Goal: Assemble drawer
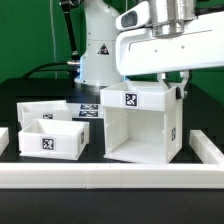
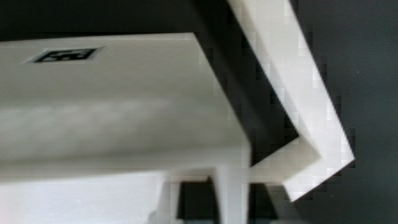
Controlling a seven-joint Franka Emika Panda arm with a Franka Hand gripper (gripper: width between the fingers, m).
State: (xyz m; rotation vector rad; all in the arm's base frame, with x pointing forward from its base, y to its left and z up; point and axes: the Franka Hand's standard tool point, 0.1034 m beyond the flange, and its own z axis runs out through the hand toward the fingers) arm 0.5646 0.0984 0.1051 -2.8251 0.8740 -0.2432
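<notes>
The white boxy drawer housing [image 1: 140, 125] stands at the exterior view's right of centre, its open front facing the camera and a tag on its top. In the wrist view it fills the left of the frame. My gripper [image 1: 180, 88] is at the housing's top edge on the exterior view's right. In the wrist view my gripper [image 2: 231, 200] has a dark finger [image 2: 199, 203] on each side of the thin side wall, pressed against it. Two small open-top trays stand at the exterior view's left, one in front [image 1: 50, 138] and one behind [image 1: 38, 108].
The marker board [image 1: 86, 109] lies flat behind the trays. White rails edge the black table at the front [image 1: 110, 178] and at the exterior view's right [image 1: 206, 148]; one rail corner shows in the wrist view [image 2: 294, 110]. The robot's base [image 1: 98, 50] stands behind.
</notes>
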